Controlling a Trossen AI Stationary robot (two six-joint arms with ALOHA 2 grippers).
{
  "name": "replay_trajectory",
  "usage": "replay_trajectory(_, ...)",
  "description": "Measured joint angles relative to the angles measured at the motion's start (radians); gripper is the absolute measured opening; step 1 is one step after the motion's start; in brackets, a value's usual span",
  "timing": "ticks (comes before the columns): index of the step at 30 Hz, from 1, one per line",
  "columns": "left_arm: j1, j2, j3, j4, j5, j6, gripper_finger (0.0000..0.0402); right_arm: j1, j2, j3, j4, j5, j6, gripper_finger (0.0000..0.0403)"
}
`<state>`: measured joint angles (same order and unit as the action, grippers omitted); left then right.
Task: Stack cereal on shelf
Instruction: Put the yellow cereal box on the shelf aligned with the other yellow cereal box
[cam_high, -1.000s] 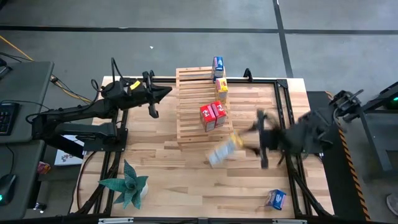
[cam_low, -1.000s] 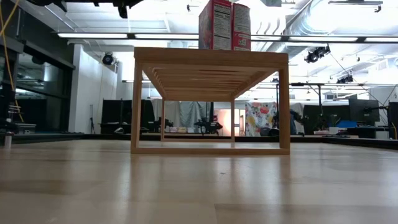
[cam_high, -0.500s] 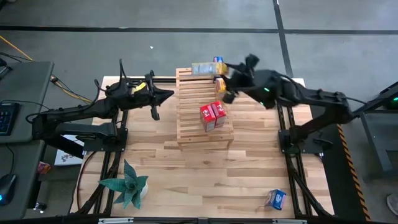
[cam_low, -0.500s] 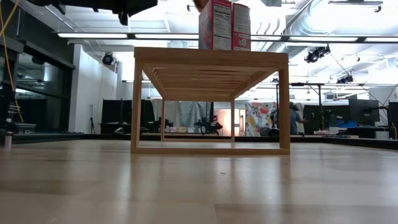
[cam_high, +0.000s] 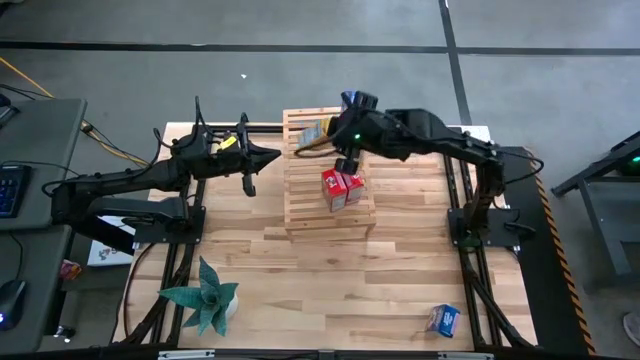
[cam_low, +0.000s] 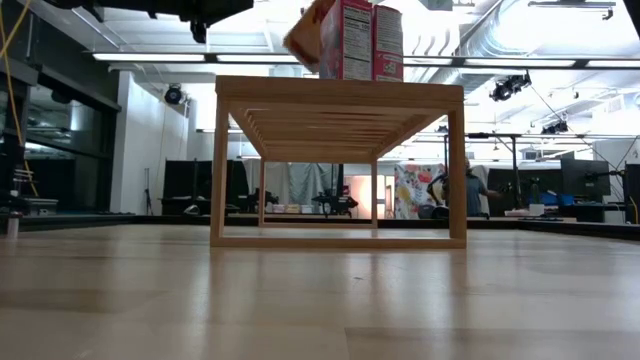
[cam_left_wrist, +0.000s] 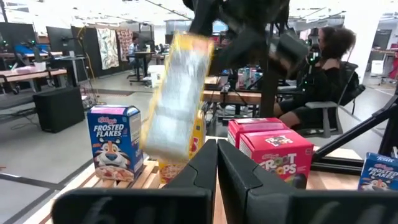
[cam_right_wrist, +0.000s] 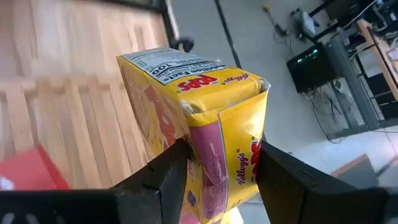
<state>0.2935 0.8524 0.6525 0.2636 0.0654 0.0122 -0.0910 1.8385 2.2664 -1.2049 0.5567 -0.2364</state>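
From above, the right claw (cam_high: 335, 140) reaches across the rack (cam_high: 328, 170), grasping a yellow box (cam_high: 312, 133) over its far left part; two red boxes (cam_high: 342, 186) stand mid-rack, a blue box (cam_high: 444, 320) lies alone near the table's (cam_high: 300, 270) near right corner, with bare wood between. The left claw (cam_high: 272, 153), clenched empty, waits just left of the rack. The low view shows the yellow box (cam_low: 303, 32) tilted above the top tier. The left wrist view shows a blue box (cam_left_wrist: 114, 146) behind. The right wrist view shows fingers (cam_right_wrist: 165, 168) pinching the box's end.
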Motion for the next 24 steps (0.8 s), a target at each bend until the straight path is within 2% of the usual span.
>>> replay_trajectory(5, 0.0, 0.0, 0.0, -0.006, -0.02, 0.042, 0.0005, -0.026, 0.004, -0.065, 0.02, 0.012, -0.006, 0.0163)
replay_trajectory(12, 0.002, 0.026, 0.0, -0.004, -0.103, 0.076, 0.0005, -0.067, 0.006, -0.096, -0.01, -0.051, 0.031, 0.0163)
replay_trajectory(17, 0.01, 0.115, 0.0, 0.005, -0.111, 0.037, 0.0005, -0.092, 0.006, -0.096, -0.028, -0.138, 0.063, 0.0163)
replay_trajectory(24, 0.01, 0.235, -0.001, 0.147, -0.111, 0.043, 0.0005, -0.095, 0.02, -0.096, -0.05, -0.212, 0.1, 0.0163)
